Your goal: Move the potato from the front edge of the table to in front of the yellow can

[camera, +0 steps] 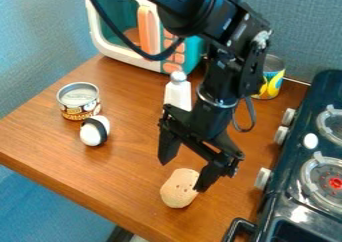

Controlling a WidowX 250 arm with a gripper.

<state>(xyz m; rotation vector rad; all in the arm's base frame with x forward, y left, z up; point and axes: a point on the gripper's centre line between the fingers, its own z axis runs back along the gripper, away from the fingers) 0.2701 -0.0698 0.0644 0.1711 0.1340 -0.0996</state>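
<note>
Potato (175, 192): tan, oval, with small holes; lies on the table (137, 173), near its front edge, low in the middle of the view.
Gripper (182, 175): above the potato, pointing down; fingers spread wide, nothing held. One fingertip is at the potato's upper right edge; contact cannot be determined. The other is up and left of the potato.
Egg (91, 134): white with a black band; on the table, up and left of the potato.
Can (79, 102): open-topped or bare-lidded, upright, just behind the egg.
Bottle (178, 93): white, upright, behind the gripper, beside the arm.
Second can (273, 75): yellow and blue label, upright, behind the arm to the right.
Microwave (100, 23): white and teal with orange handle and buttons; at the table's far end.
Stove (304, 118): dark, light knobs; along the right edge.
</note>
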